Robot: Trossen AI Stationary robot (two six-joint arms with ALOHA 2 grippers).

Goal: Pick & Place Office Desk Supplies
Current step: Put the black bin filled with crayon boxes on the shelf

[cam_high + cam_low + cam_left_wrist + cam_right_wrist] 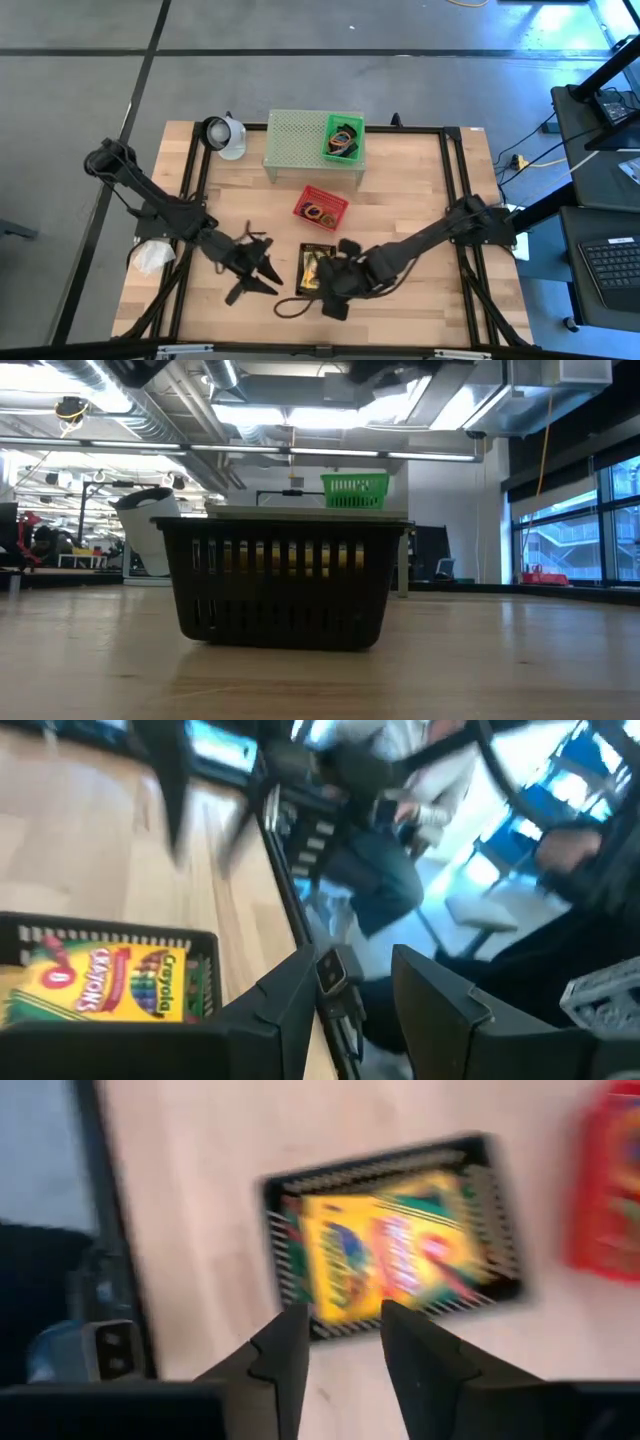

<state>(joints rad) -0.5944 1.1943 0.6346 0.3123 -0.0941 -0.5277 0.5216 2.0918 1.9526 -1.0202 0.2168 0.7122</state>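
Right arm reaches in from table's right side, bent low toward front middle. Right gripper (pixel 340 1345) hangs just above black basket (pixel 314 268), fingers a little apart, nothing between them. Crayon box (pixel 385 1260) lies flat inside black basket, yellow and green.

Left arm stretches from back left down to front. Left gripper (pixel 350 995) hangs high in the air left of black basket, fingers a little apart, holding nothing.

Red basket (pixel 320 207) with small loops near table middle. Green basket (pixel 343 139) with loops on pale green shelf (pixel 295 140).
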